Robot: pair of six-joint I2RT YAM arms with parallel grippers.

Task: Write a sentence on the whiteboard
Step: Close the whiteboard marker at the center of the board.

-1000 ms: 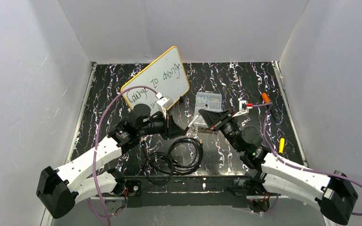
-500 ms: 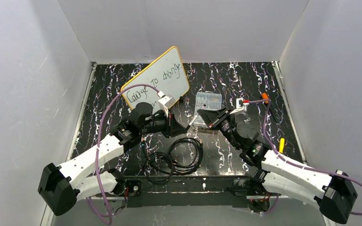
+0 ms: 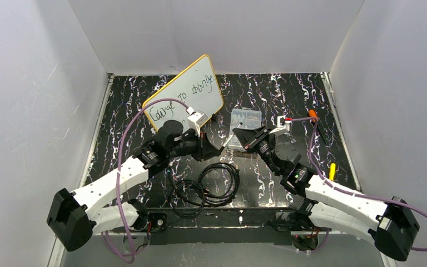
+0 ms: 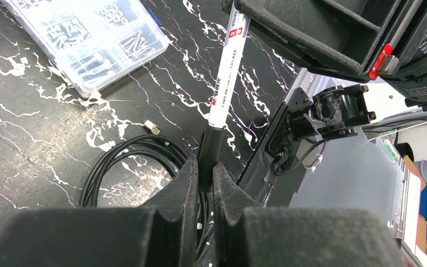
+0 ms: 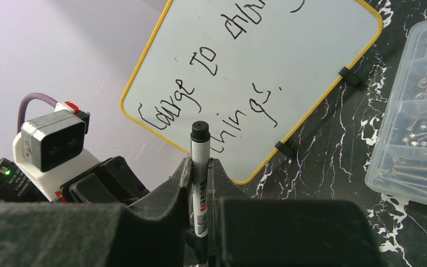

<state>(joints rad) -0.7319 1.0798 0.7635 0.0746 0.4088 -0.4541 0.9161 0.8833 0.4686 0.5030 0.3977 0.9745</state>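
Observation:
The whiteboard (image 3: 184,93) leans tilted at the back left, yellow rim around it. It also shows in the right wrist view (image 5: 289,50). The sentence (image 5: 172,108) reads "Courage to change things." in dark marker, also visible from above (image 3: 164,113). My two grippers meet at mid table over one marker (image 4: 225,78). My left gripper (image 4: 204,167) (image 3: 218,150) is shut on its black end. My right gripper (image 5: 200,164) (image 3: 238,135) is shut on its white barrel (image 5: 199,158), and a black end sticks out past the fingertips.
A clear plastic parts box (image 3: 246,119) with screws lies just behind the grippers, seen also in both wrist views (image 4: 89,39) (image 5: 417,128). Black cable coils (image 3: 205,186) lie near the front. An orange screwdriver (image 3: 313,115) and a yellow-handled tool (image 3: 332,171) lie at the right.
My two grippers still meet over the marker. The whiteboard has not moved.

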